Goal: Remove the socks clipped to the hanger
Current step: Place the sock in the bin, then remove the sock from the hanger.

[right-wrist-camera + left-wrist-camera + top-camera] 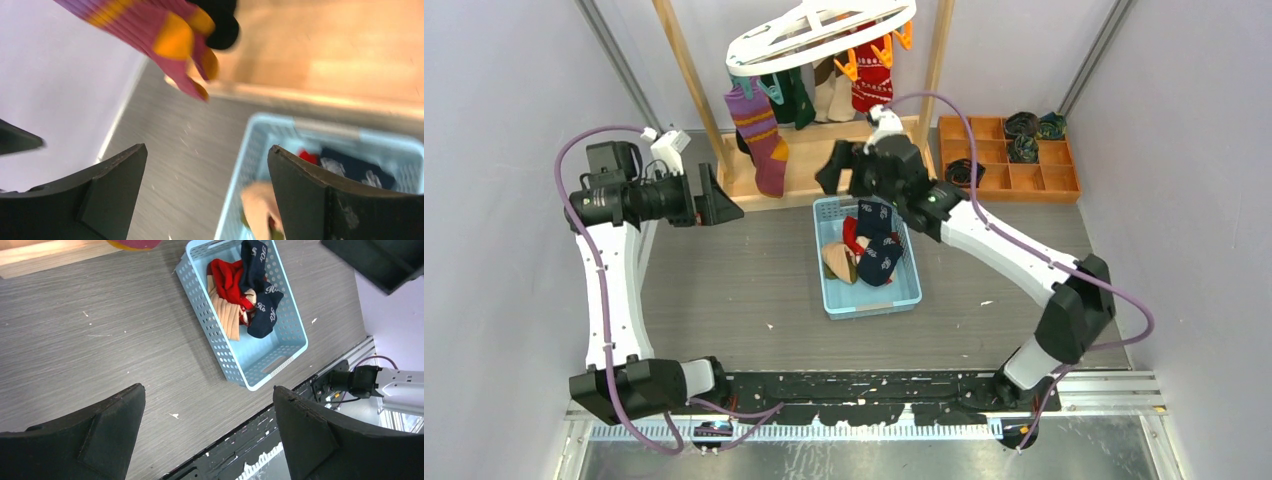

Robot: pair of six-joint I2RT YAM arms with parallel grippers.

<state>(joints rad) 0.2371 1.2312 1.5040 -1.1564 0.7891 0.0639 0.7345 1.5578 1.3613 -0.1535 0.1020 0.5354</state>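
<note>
step: purple-striped sock next — on hanger | right fingers spread, empty | left fingers spread, empty | tip: pinch high by its clip, pull down steadily

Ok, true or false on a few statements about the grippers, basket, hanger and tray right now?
1. The left gripper and right gripper are both open and empty. True.
2. The light blue perforated plastic basket is empty. False: navy, red and beige socks lie in it.
3. A purple-striped sock hangs from the white oval plastic hanger. True.
4. The orange wooden compartment tray is empty. False: dark rolled items sit in some compartments.
</note>
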